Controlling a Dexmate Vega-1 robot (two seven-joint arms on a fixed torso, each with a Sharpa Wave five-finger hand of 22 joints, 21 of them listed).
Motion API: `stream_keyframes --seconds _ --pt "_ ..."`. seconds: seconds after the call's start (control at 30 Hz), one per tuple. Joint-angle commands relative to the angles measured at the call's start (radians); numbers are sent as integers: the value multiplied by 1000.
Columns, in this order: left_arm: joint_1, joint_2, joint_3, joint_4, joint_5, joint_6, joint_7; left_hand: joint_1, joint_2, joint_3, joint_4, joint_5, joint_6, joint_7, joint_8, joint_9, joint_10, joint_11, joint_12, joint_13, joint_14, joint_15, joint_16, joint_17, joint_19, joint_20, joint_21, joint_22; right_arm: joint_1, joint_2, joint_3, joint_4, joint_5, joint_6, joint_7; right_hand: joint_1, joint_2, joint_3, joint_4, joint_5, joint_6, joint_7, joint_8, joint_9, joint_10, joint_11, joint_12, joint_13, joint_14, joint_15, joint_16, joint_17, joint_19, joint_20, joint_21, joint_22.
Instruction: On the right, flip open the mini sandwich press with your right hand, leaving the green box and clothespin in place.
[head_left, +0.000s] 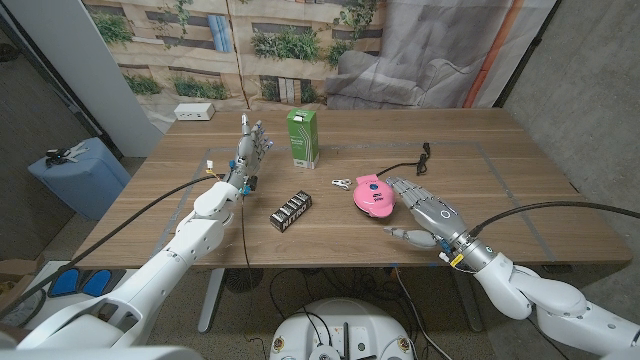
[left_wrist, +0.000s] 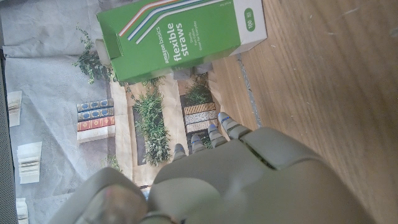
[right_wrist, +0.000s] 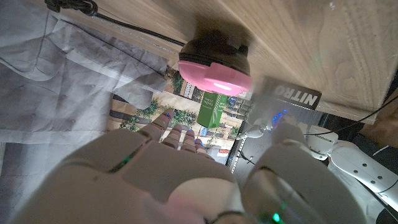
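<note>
While the lid is yet to be lifted, the right hand (head_left: 428, 213) holds nothing: its fingers (head_left: 402, 187) are spread and extended, tips just beside the press at its 3 o'clock, thumb hanging apart at the near side; contact with the press cannot be told.

Item 1. Round pink mini sandwich press (head_left: 367, 193), plastic shell, black cord running off at its 1 o'clock. Lid down. Sits right of table centre; in the right wrist view (right_wrist: 214, 73) it lies straight ahead of the fingertips.

Item 2. Small clothespin (head_left: 341, 184), just beside the press at its 10 o'clock, apart from it.

Item 3. Tall green cardboard box of flexible straws (head_left: 301, 137), upright, well apart from the press at its 11 o'clock.

Item 4. Black pack marked NITRO (head_left: 292, 211), flat on the wooden table (head_left: 520, 170), at the press's 8 o'clock.

Item 5. Left hand (head_left: 249, 153), fingers apart and level, empty, near the box at its 9 o'clock.

Risk, as judged: the press looks light, so fingers pushing sideways rather than hooking under the lid edge may slide the whole unit toward 9 o'clock into the clothespin. A lid flung back could tip the base or tug the cord.
</note>
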Motion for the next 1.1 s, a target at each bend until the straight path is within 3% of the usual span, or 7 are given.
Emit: stream_keyframes --seconds 0.03,0.53,1.1 --pt "0 0 0 0 0 0 0 0 52 -8 1 4 -34 -8 5 5 -5 -1 4 2 -7 -37 7 3 4 -3 6 3 60 40 -77 49 -56 -35 -56 52 -5 22 -1 6 0 -13 11 5 19 -7 13 3 30 -5 15 -2 35 -21 10 0" --pt "0 0 0 0 0 0 0 0 52 -8 1 4 -33 -8 5 5 -7 -1 3 2 -7 -37 7 3 3 -3 6 3 143 73 -158 123 -113 -43 -132 138 -26 47 -2 6 26 -24 21 5 49 -11 17 3 59 -9 18 -6 76 -25 10 -1" --pt "0 0 0 0 0 1 0 0 52 -8 1 5 -34 -8 5 5 -5 1 4 2 -7 -37 7 3 4 -3 6 3 206 94 -210 170 -115 -80 -132 217 -39 71 -2 6 51 -39 28 5 75 -24 18 3 77 -15 17 -8 95 -28 6 -1"
